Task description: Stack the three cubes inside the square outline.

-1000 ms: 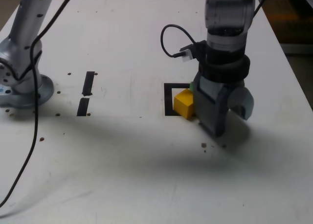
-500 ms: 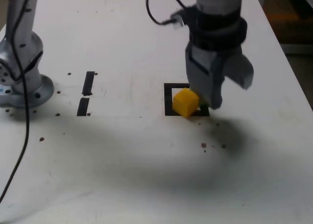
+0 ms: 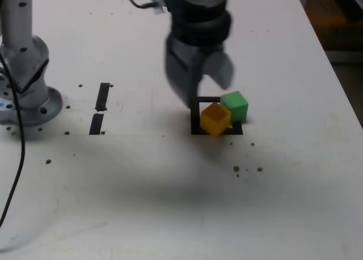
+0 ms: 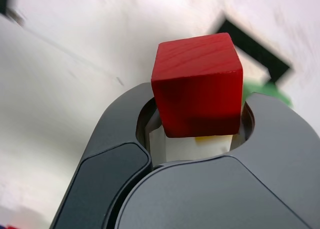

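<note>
One white table (image 3: pixel 170 203), broad bare surface toward the near edge and toward the exterior view's left; its far right edge borders a darker floor. One arm base (image 3: pixel 25 95) stands at the exterior view's left. One gripper (image 3: pixel 195 84), dark grey, blurred, hangs above the table just to the exterior view's left of the outline; the wrist view shows its jaws clamped on one red cube (image 4: pixel 197 84), smooth wooden grain, lifted clear of the surface. One square outline (image 3: pixel 197 117) of black tape, white inside. Two short black tape strips (image 3: pixel 100 108), end to end, well apart from the outline. One yellow cube (image 3: pixel 215 118), turned at an angle, over the outline's near side. One green cube (image 3: pixel 235 105), touching the yellow one, at the outline's far right corner.
</note>
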You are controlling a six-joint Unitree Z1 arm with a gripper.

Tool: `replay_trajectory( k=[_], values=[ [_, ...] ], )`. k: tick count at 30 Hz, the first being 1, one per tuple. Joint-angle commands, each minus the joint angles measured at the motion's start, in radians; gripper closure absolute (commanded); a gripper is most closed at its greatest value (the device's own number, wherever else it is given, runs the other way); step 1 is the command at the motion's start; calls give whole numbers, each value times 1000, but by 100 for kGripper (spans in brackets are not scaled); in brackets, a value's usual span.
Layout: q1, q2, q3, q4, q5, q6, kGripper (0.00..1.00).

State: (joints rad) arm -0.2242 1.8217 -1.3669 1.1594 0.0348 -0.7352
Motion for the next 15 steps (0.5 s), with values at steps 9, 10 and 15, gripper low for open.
replay_trajectory(
  k=[9,10,15],
  values=[
    [93,-71,142,-6,8,70,88],
    [100,-72,156,-10,6,83,88],
    [129,-70,215,-43,-10,197,87]
  ],
)
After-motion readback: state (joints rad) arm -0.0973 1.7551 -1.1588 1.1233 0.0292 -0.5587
